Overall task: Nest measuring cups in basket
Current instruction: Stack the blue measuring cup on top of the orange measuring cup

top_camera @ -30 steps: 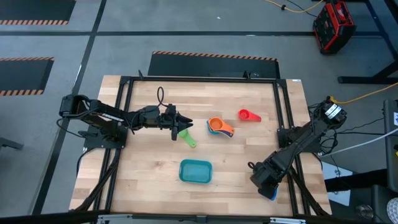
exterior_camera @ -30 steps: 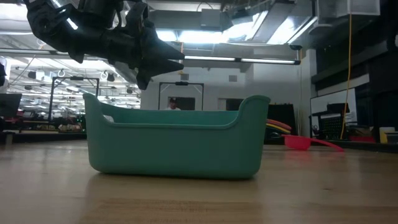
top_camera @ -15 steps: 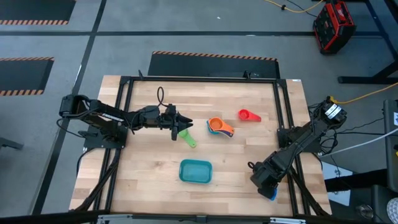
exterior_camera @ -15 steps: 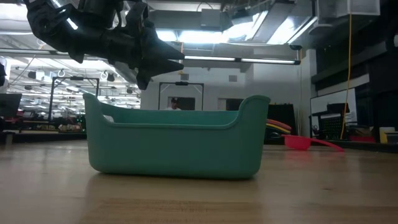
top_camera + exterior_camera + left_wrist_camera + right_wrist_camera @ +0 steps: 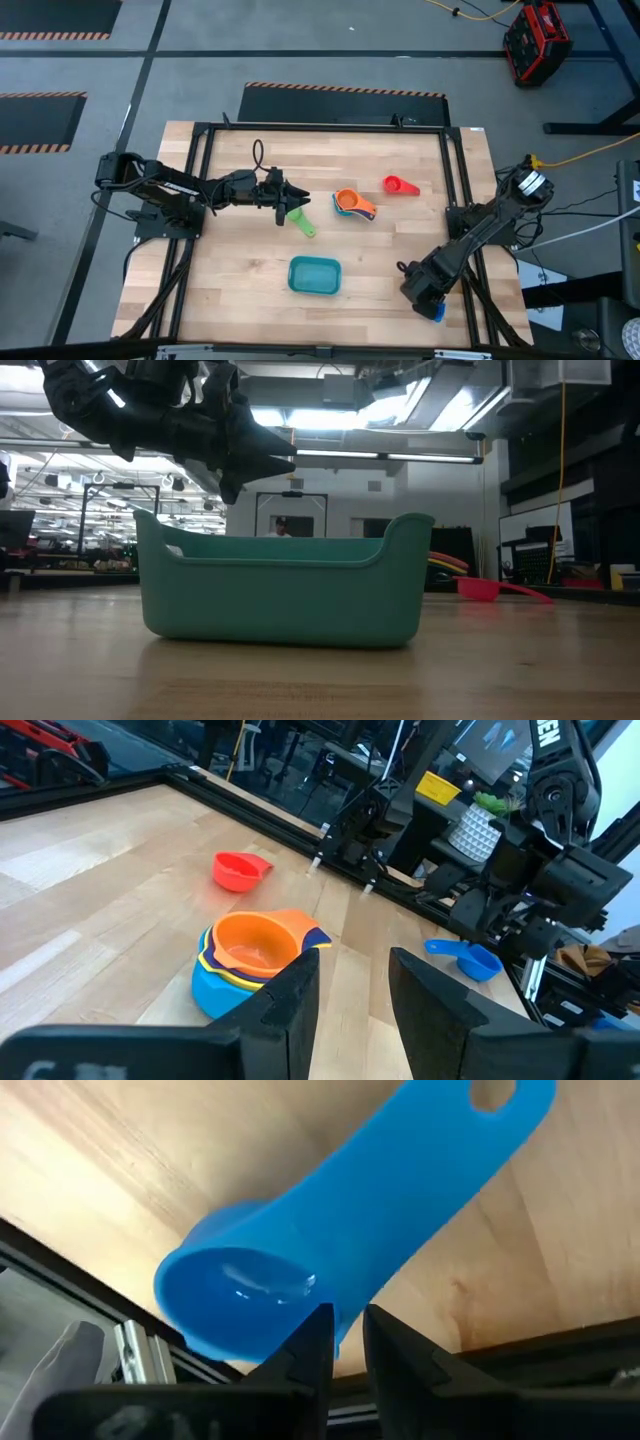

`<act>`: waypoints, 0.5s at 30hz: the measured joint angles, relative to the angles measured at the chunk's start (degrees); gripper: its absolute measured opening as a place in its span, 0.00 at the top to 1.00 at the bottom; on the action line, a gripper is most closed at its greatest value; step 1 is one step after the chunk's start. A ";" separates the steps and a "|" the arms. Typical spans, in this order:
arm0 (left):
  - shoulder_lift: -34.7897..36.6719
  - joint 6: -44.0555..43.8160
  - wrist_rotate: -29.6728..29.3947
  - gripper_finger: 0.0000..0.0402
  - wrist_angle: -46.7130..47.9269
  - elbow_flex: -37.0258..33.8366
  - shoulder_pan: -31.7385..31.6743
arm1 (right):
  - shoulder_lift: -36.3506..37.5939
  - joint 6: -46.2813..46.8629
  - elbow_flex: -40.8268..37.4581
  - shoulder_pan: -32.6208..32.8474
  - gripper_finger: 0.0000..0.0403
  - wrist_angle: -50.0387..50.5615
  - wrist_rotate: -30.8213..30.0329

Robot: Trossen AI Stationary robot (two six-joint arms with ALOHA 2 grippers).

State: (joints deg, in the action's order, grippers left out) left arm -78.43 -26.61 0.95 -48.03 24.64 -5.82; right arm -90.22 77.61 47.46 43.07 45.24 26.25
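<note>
Blue plastic lies just below the nearly closed jaws of the right gripper (image 5: 432, 308) at the table's near right corner: a blue measuring cup (image 5: 330, 1240), not yet held. The left gripper (image 5: 297, 203), jaws parted and empty, is poised over a green cup (image 5: 301, 221). The teal basket (image 5: 314, 275) is seen empty, so nesting there is judged barely begun; only an orange-topped stack (image 5: 353, 204) is nested, and a red cup (image 5: 398, 186) is left loose.
</note>
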 joint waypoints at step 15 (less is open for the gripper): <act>0.00 0.03 0.00 0.71 -0.01 0.00 0.00 | -3.82 -0.03 0.00 -0.02 0.88 -2.59 -0.30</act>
State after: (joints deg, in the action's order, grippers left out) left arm -78.43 -26.58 0.95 -48.04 24.64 -5.82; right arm -94.04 77.58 47.46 43.05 42.65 25.94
